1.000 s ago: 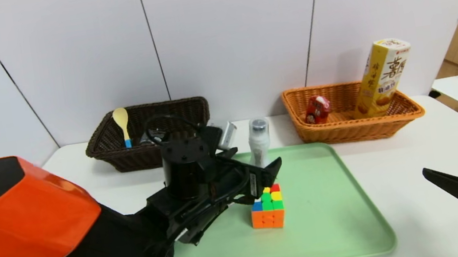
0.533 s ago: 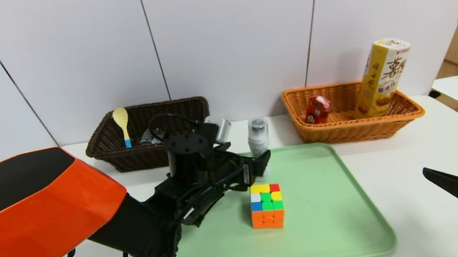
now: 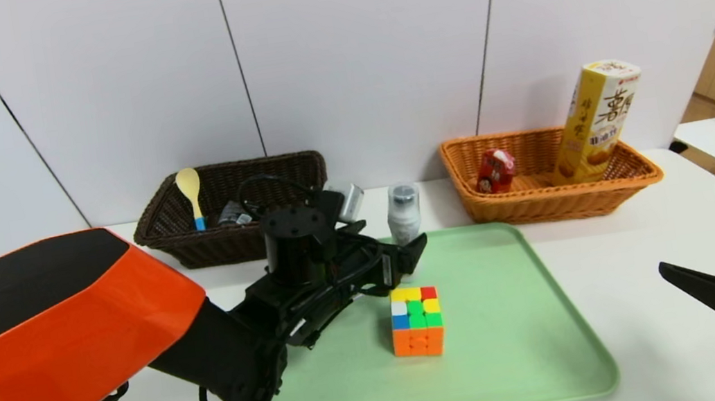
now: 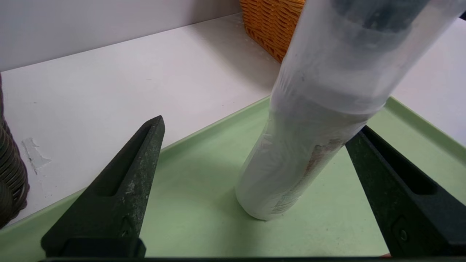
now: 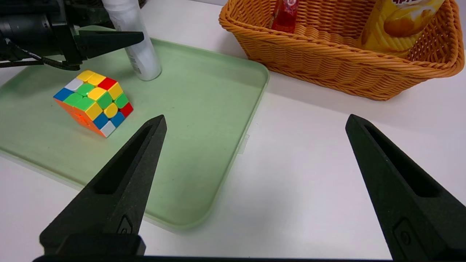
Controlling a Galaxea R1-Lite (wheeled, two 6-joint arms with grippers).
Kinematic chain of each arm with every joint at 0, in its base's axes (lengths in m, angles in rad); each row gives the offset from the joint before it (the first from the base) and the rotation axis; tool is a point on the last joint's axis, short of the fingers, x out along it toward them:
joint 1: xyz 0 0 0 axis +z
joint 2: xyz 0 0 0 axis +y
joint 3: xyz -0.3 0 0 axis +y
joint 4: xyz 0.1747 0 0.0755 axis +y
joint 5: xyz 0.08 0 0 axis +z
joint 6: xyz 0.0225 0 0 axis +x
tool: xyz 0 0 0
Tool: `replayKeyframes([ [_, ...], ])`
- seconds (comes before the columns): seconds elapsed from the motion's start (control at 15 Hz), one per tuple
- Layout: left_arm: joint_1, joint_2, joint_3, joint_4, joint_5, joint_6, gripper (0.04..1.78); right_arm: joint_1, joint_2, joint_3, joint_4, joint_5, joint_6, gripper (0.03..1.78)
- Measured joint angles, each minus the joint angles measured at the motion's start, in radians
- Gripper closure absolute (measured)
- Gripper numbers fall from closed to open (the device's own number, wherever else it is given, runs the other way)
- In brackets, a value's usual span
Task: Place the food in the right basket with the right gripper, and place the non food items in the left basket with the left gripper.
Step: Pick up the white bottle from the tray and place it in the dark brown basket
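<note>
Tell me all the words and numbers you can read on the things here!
Yellow snack box in the orange basket: big dark Chinese characters, too blurred to read for sure.
Red packet: print too small to read.
White bottle on the green tray: tiny label print, unreadable.
Puzzle cube: no text.

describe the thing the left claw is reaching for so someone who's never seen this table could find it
Start at the green tray mid-table. At its far edge stands a white plastic-wrapped bottle, between the open left claw's fingers. Unlike the colourful cube nearby, it is tall, pale and cylindrical.
</note>
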Motion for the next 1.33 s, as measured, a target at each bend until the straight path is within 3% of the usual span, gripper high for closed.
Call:
replayKeyframes([
  [0.8,-0.017,0.032,-0.052,-0.006,-0.030,0.036,0.19,0.000,0.006,-0.004,0.000,0.002,0.000,0.11],
  [1.0,-0.023,0.041,-0.056,-0.006,-0.030,0.040,0.67,0.000,0.006,-0.004,0.000,0.002,0.000,0.11],
  [1.33,-0.024,0.045,-0.057,-0.007,-0.029,0.040,1.29,0.000,0.007,-0.005,0.000,0.002,0.001,0.11],
])
